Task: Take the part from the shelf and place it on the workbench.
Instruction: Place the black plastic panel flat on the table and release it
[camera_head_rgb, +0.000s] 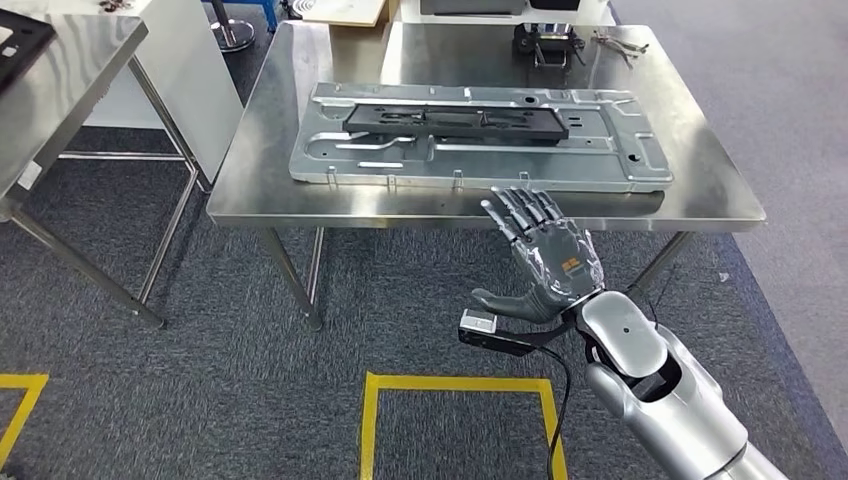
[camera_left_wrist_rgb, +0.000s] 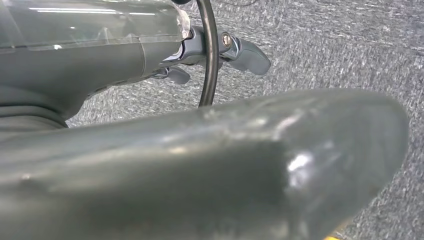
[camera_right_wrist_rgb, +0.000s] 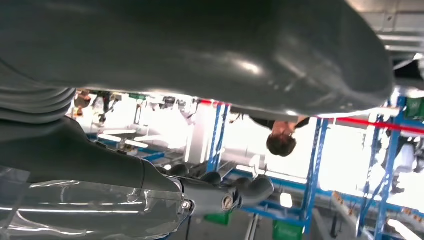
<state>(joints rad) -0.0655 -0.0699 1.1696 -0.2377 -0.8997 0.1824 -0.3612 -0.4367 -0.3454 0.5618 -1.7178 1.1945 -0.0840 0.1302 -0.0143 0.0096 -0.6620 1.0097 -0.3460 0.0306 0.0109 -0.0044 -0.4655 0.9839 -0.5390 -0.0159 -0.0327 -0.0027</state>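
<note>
Your counter (camera_head_rgb: 700, 190) lies just ahead of the right hand (camera_head_rgb: 545, 262). The part (camera_head_rgb: 455, 120), a black bar, rests on a grey panel (camera_head_rgb: 600, 160) beyond the fingertips. That hand is empty, fingers spread. The left hand (camera_left_wrist_rgb: 200, 170) hangs over carpet; its grip can't be told.

From my head view I see the part (camera_head_rgb: 480, 148), a long, flat sheet-metal panel in pale grey, stamped with ribs, slots and small holes and edged with short tabs along its near side. It lies flat on the steel tabletop (camera_head_rgb: 250, 170), its long axis running from 9 to 3 o'clock, filling most of the middle of the surface. A narrow black frame (camera_head_rgb: 455, 120) rests on top of it, parallel to its length and set toward the 12 o'clock edge. The panel's near edge sits just inside the tabletop's 6 o'clock edge.
</note>
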